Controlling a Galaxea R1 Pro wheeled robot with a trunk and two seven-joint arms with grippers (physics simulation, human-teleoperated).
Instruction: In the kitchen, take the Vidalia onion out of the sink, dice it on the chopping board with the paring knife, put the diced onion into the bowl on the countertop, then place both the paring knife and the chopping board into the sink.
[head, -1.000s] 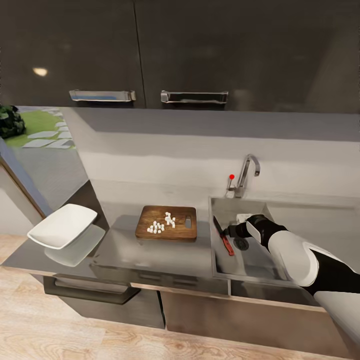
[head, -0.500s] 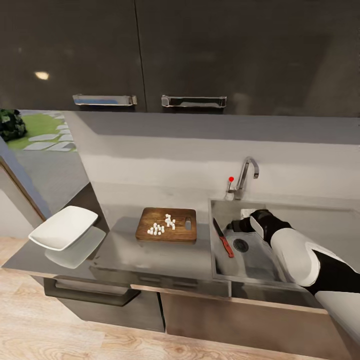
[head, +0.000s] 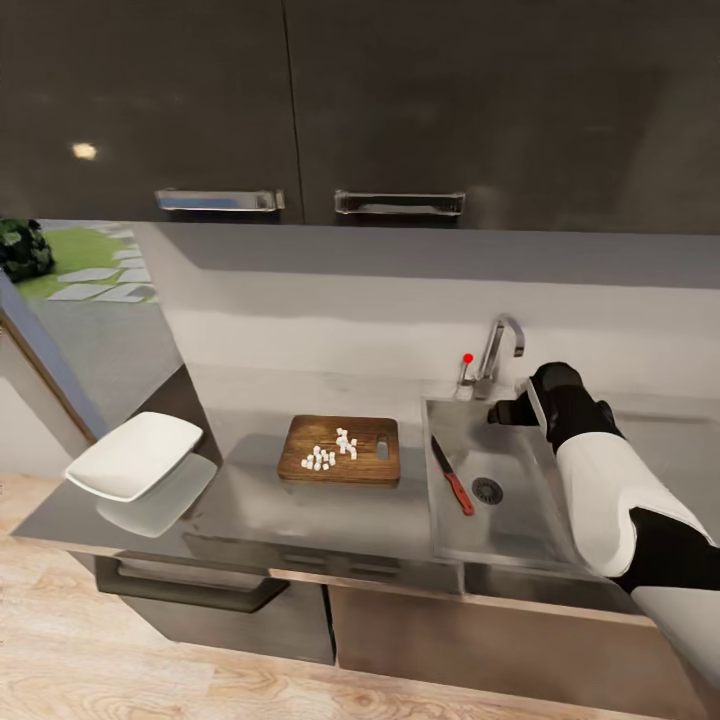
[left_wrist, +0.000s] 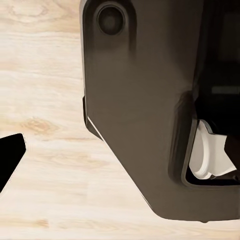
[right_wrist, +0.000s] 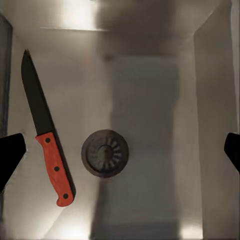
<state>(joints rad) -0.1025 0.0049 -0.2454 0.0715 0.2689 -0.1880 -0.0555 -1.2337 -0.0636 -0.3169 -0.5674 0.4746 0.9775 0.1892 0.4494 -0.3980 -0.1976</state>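
countertop (head: 250, 500) grey under dark cabinets (head: 400, 100); right gripper (right_wrist: 120, 150) spread wide, empty, above sink (head: 520, 540) (paring knife (right_wrist: 47, 142) lies inside).

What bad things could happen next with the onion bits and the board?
The diced onion lies loose on the chopping board, not in the bowl. If the board gets tipped or dragged toward the sink first, the bits could scatter over the countertop.

The paring knife already lies in the sink, so a board lowered there might land on its blade.
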